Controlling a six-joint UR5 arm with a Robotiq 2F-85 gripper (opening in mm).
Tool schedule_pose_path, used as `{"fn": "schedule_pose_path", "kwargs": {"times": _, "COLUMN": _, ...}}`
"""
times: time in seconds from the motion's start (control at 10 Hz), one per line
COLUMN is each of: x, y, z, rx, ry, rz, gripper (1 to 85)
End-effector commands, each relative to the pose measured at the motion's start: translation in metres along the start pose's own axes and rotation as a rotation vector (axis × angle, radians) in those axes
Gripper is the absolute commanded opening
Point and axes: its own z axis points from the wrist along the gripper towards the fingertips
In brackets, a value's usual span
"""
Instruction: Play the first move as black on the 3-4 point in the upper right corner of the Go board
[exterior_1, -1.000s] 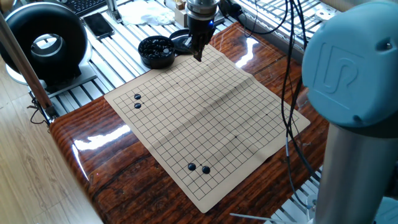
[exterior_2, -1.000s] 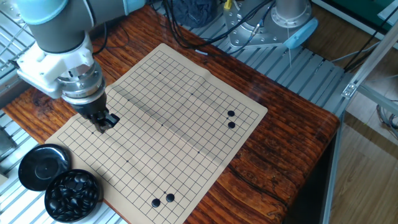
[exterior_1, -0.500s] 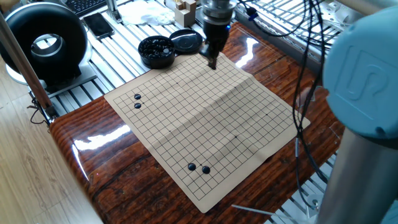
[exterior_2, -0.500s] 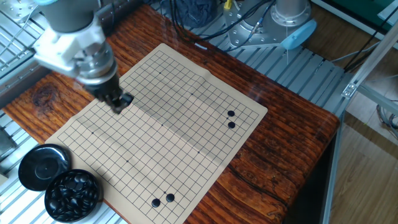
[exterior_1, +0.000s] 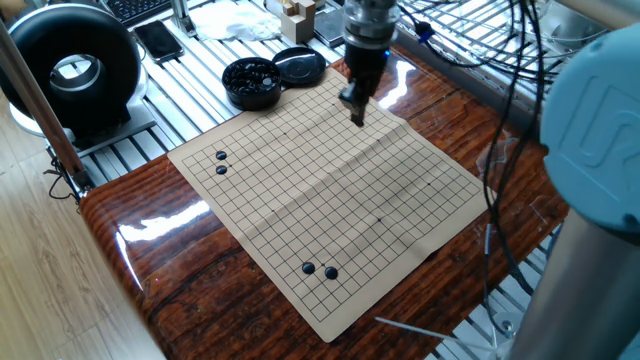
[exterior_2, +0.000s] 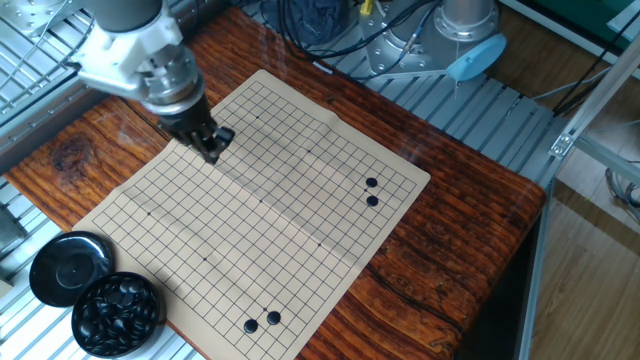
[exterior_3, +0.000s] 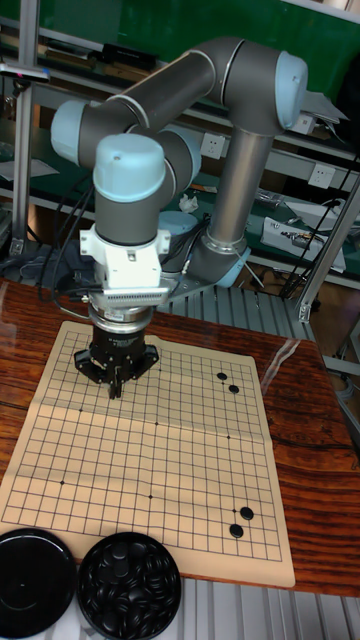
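Observation:
The tan Go board (exterior_1: 330, 190) lies flat on the wooden table. My gripper (exterior_1: 357, 112) hovers low over the board's far side in this view. In the other fixed view my gripper (exterior_2: 213, 152) is near the board's left edge. In the tall view my gripper (exterior_3: 114, 388) is over the far-left corner area. Its dark fingers are pressed to a narrow tip, and the black stone pinched there hardly shows. The 3-4 point is a bare grid crossing that I cannot single out. Two pairs of black stones (exterior_1: 220, 162) (exterior_1: 319, 270) lie on the board.
A round black bowl (exterior_1: 251, 80) full of stones and its lid (exterior_1: 300, 66) stand just off the board's far corner. A black ring-shaped device (exterior_1: 70, 70) sits at the left. Cables (exterior_1: 500, 110) hang at the right. The robot's blue-grey arm (exterior_1: 600, 150) fills the right edge.
My gripper has travelled from beside the bowl along the board's edge, away from the bowl, staying low over the grid. The stones on the board have not moved.

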Motion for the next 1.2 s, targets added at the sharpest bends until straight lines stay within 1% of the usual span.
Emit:
{"fn": "schedule_pose_path", "kwargs": {"times": 0.0, "x": 0.005, "y": -0.003, "z": 0.003, "rx": -0.003, "ry": -0.032, "rz": 0.005, "gripper": 1.3}}
{"fn": "schedule_pose_path", "kwargs": {"times": 0.1, "x": -0.003, "y": -0.016, "z": 0.003, "rx": 0.046, "ry": -0.06, "rz": -0.002, "gripper": 1.3}}
{"fn": "schedule_pose_path", "kwargs": {"times": 0.2, "x": -0.006, "y": -0.026, "z": 0.002, "rx": 0.085, "ry": -0.073, "rz": -0.007, "gripper": 1.3}}
{"fn": "schedule_pose_path", "kwargs": {"times": 0.3, "x": -0.006, "y": -0.032, "z": 0.001, "rx": 0.11, "ry": -0.075, "rz": 0.002, "gripper": 1.3}}
{"fn": "schedule_pose_path", "kwargs": {"times": 0.4, "x": -0.008, "y": -0.033, "z": 0.001, "rx": 0.112, "ry": -0.082, "rz": 0.008, "gripper": 1.3}}
{"fn": "schedule_pose_path", "kwargs": {"times": 0.5, "x": -0.015, "y": -0.029, "z": 0.001, "rx": 0.093, "ry": -0.112, "rz": 0.069, "gripper": 1.3}}
{"fn": "schedule_pose_path", "kwargs": {"times": 0.6, "x": -0.018, "y": -0.031, "z": 0.0, "rx": 0.095, "ry": -0.127, "rz": 0.154, "gripper": 1.3}}
{"fn": "schedule_pose_path", "kwargs": {"times": 0.7, "x": -0.016, "y": -0.032, "z": 0.0, "rx": 0.095, "ry": -0.127, "rz": 0.246, "gripper": 1.3}}
{"fn": "schedule_pose_path", "kwargs": {"times": 0.8, "x": -0.015, "y": -0.037, "z": 0.0, "rx": 0.11, "ry": -0.127, "rz": 0.294, "gripper": 1.3}}
{"fn": "schedule_pose_path", "kwargs": {"times": 0.9, "x": -0.019, "y": -0.04, "z": -0.001, "rx": 0.118, "ry": -0.143, "rz": 0.319, "gripper": 1.3}}
{"fn": "schedule_pose_path", "kwargs": {"times": 1.0, "x": -0.021, "y": -0.038, "z": -0.001, "rx": 0.11, "ry": -0.153, "rz": 0.335, "gripper": 1.3}}
{"fn": "schedule_pose_path", "kwargs": {"times": 1.1, "x": -0.023, "y": -0.034, "z": -0.001, "rx": 0.09, "ry": -0.159, "rz": 0.358, "gripper": 1.3}}
